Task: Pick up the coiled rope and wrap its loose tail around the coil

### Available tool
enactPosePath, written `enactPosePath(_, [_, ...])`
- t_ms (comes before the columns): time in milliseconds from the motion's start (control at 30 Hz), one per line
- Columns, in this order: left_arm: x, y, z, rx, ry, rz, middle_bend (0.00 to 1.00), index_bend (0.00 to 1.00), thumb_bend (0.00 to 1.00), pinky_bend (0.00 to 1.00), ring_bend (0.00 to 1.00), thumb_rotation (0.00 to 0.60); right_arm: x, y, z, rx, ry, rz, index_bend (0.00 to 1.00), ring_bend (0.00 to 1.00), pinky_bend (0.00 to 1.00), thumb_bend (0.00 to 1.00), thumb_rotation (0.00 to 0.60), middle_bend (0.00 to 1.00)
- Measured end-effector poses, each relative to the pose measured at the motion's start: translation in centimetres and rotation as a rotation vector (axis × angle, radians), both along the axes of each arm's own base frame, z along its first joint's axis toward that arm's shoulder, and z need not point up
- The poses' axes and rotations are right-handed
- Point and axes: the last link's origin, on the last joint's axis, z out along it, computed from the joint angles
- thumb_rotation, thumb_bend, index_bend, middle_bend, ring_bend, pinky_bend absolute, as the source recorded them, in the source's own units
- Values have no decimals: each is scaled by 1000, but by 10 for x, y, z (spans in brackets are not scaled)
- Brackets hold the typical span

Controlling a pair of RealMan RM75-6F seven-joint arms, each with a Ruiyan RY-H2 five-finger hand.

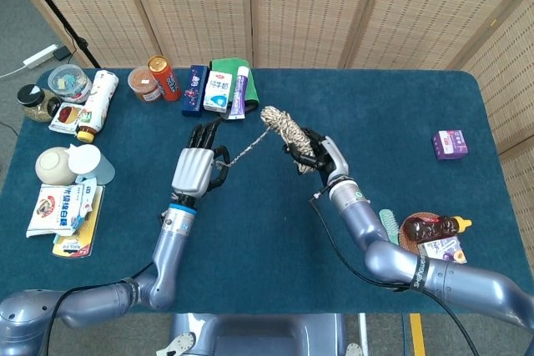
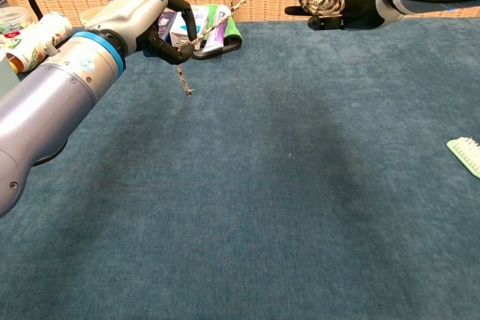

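The dark blue cloth-covered table (image 1: 250,214) spreads under both my arms, and I place everything else from it. My left hand (image 1: 197,166), silver-backed with black fingers, hangs above the table's left-centre with its fingers curled in, pinching the thin speckled loose tail (image 1: 244,149) of the rope; a short end of that tail dangles below my fingers (image 2: 182,79) in the chest view. My right hand (image 1: 315,152), black with a silver wrist, is raised above the table's middle and grips the beige-and-brown braided rope coil (image 1: 288,133), which stands clear of the tabletop. The tail runs taut in a straight line from the coil down to my left hand, the two hands near each other but apart. At the table's far edge, behind my left hand, lie a green pouch (image 1: 229,68) and a small white carton (image 1: 219,91). Smallest, a pale green brush (image 2: 466,154) lies flat at the table's right side.
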Motion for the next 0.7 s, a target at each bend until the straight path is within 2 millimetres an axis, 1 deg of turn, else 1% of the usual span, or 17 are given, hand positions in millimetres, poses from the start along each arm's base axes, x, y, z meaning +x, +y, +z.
enactPosePath(33, [1,0,0,-1,-1,-1,0,590,396,0,0,600,1,1,0,3,1,4,754,411,719,1000,600,514])
enactPosePath(100, [1,-1,0,-2,-3,-3,0,544,391,0,0,600,2,1,-1,5,1,10,755,411,719,1000,600,514])
enactPosePath(133, [2,-1,0,-3,-4,-4,0,472,380,0,0,600,2,2,-1,7,2,12,755,411,719,1000,600,514])
enactPosePath(167, [2,-2,1,-6,-6,-6,0,344,358,0,0,600,2,2,-1,8,4,15,754,411,719,1000,600,514])
enactPosePath(200, [2,-2,1,-8,-9,-7,0,239,334,0,0,600,3,2,-1,10,5,18,754,411,719,1000,600,514])
enactPosePath(233, [3,-3,1,-13,-12,-9,0,105,295,0,0,600,3,3,-1,11,6,20,754,411,719,1000,600,514])
enactPosePath(267, [3,-4,1,-22,-16,-11,0,20,257,0,0,600,3,3,-1,13,7,21,754,411,719,1000,600,514])
enactPosePath(300, [3,-4,2,-28,-18,-13,0,0,237,0,0,600,2,3,-1,14,9,23,754,411,719,1000,600,514])
enactPosePath(467, [1,-5,9,-40,-5,-27,0,0,151,0,0,600,2,4,-1,17,7,25,753,411,719,1000,600,514])
enactPosePath(633, [1,-8,16,-44,-5,-34,0,0,143,0,0,600,-1,4,-2,17,16,28,753,411,719,1000,600,514])
enactPosePath(700, [0,-11,22,-42,-7,-38,0,0,141,0,0,600,-3,5,-1,15,24,27,753,411,719,1000,600,514])
